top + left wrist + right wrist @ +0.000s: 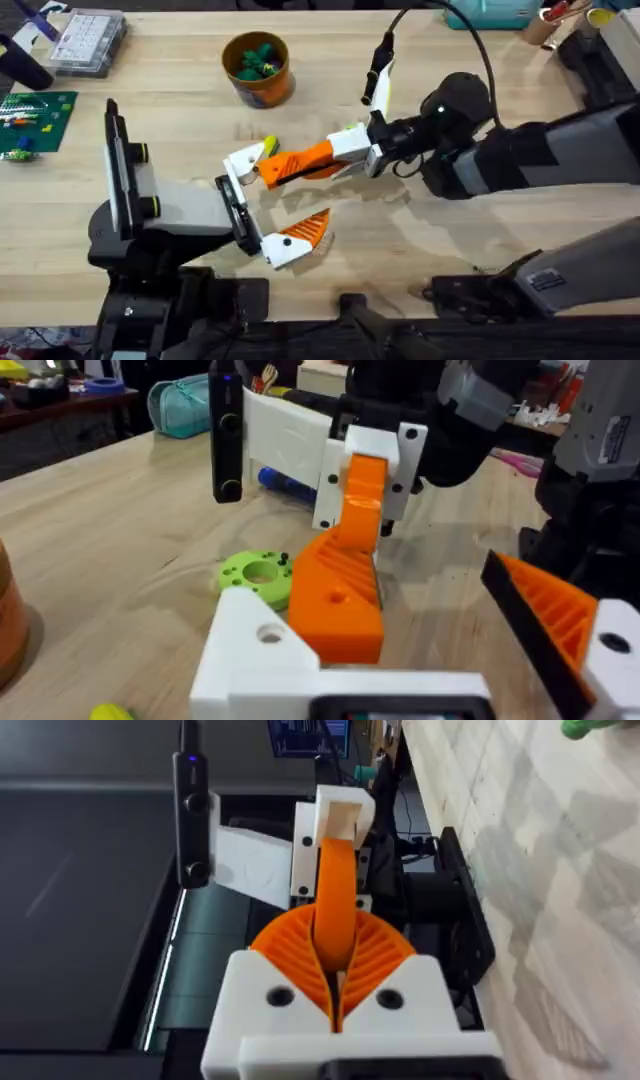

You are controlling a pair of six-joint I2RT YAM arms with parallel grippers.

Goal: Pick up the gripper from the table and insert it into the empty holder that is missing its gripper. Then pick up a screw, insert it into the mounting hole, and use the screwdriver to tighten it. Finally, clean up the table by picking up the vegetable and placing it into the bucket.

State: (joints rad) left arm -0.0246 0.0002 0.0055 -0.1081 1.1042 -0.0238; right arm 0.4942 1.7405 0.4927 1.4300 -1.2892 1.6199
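Note:
The gripper [290, 165], an all-orange wedge, is held level above the table, with my right gripper [345, 150] shut on its narrow end. In the right wrist view both ribbed pads [290, 955] press the wedge [335, 890]. Its wide end is at the bare holder side of my left gripper [272, 205], which is open and carries one orange finger [560, 625]. The orange-brown bucket [262, 82] stands at the back with green vegetable pieces [255, 58] inside.
A lime-green round part [255, 575] lies on the table under the held piece, and a yellow object [268, 147] lies near the bare holder side of my left gripper. At back left are a clear parts box [88, 40] and a green board [35, 118]. A teal container [495, 12] stands at back right.

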